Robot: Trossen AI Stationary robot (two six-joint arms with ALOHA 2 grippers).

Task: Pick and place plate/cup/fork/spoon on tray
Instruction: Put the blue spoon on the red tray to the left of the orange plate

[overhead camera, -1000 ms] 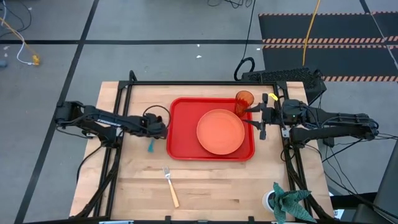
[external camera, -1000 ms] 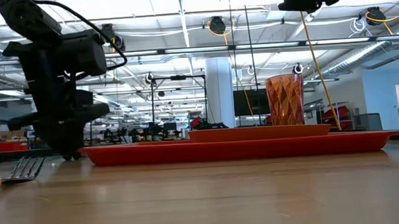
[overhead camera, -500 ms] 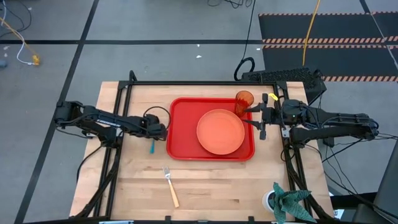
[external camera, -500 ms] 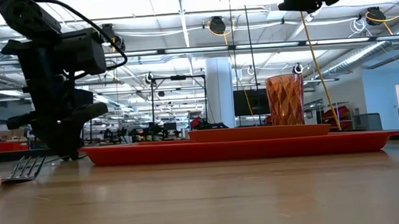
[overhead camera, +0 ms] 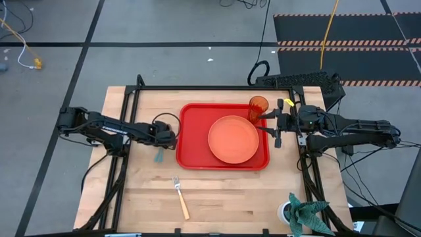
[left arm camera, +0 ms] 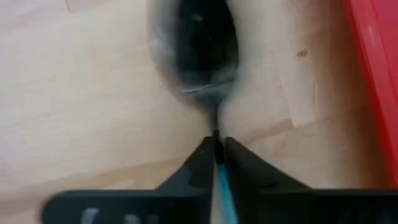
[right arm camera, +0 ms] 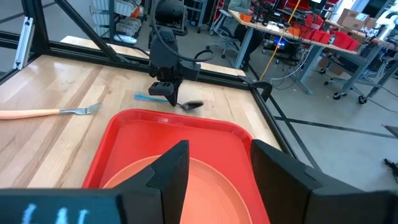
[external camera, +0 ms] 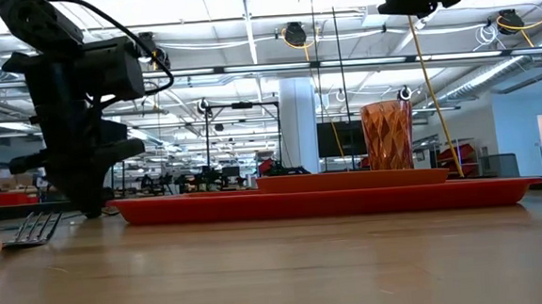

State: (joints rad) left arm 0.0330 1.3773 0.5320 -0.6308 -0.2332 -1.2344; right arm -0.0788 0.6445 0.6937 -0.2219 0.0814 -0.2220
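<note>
The spoon, with a dark bowl [left arm camera: 199, 50] and a light-blue handle [overhead camera: 158, 156], is on the table just left of the red tray [overhead camera: 194, 141]. My left gripper [overhead camera: 168, 136] is over it and shut on it; it also shows in the right wrist view [right arm camera: 166, 93]. The plate [overhead camera: 233, 139] lies on the tray and the cup [overhead camera: 258, 105] stands upright in the tray's far right corner. The fork [overhead camera: 181, 197] lies on the table near the front edge. My right gripper [overhead camera: 273, 128] is open and empty at the tray's right rim, beside the cup. My left gripper pinches the spoon's thin neck [left arm camera: 217, 142], where the blue handle meets the metal, between its two fingertips [left arm camera: 202, 158]. The fingers come from above, pointing down, and close across the handle. The spoon lies about level, bowl toward the far edge [right arm camera: 193, 105]; whether it is off the table I cannot tell.
A dark metal frame [overhead camera: 197, 87] borders the table's far and side edges. A white pot with a green plant [overhead camera: 299, 212] stands at the near right corner. Bare wood lies between the tray and the front edge, around the fork.
</note>
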